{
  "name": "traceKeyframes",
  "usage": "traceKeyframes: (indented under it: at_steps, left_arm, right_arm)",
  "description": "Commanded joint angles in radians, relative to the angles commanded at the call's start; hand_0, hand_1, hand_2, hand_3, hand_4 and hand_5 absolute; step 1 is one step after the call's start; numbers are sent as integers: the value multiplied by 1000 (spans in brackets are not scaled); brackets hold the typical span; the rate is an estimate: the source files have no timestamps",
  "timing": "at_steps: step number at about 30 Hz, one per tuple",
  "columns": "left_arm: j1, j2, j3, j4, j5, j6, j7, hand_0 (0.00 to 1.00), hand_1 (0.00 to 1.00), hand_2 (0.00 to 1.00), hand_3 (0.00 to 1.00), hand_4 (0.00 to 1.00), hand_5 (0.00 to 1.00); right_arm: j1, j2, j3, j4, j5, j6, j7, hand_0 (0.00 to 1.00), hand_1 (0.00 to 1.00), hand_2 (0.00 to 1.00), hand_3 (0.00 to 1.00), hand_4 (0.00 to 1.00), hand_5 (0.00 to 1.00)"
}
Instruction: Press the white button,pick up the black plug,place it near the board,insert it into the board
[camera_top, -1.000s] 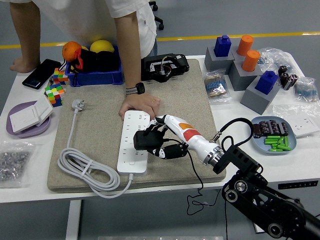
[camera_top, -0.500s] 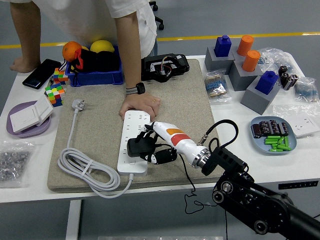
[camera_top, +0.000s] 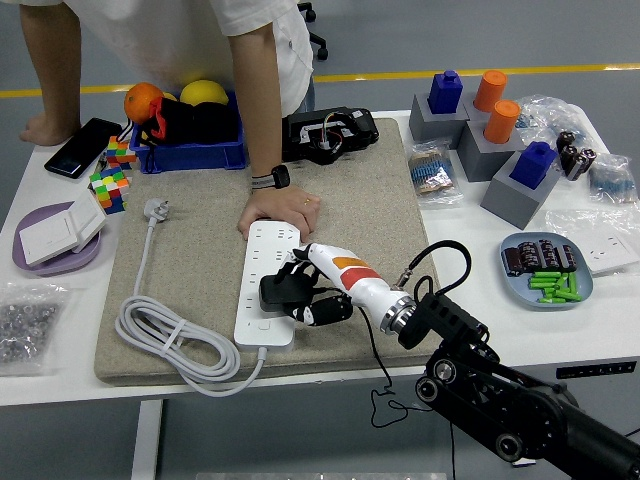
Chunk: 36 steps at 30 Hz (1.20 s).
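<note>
From the head view, the right hand is wrapped around the black plug, holding it right over the white power strip, toward the strip's near end. The strip lies along the middle of the beige mat on the worktop. A person's hand presses flat on the strip's far end, steadying it.

Your black plug sits over the lower half of the white power board, a long strip lying lengthwise on the beige mat. You cannot tell whether its pins are seated. The board's white button is not discernible.
</note>
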Motion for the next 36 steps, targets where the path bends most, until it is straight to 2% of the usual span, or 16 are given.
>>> traceKeyframes:
  at_steps: [36]
  left_arm:
    - [-2,0,-1,0,-7,2,0,649,639,632,674,520,106]
  right_arm:
    - [-4,-6,12,25,-53,4,-27,430,469,500,526,812,2]
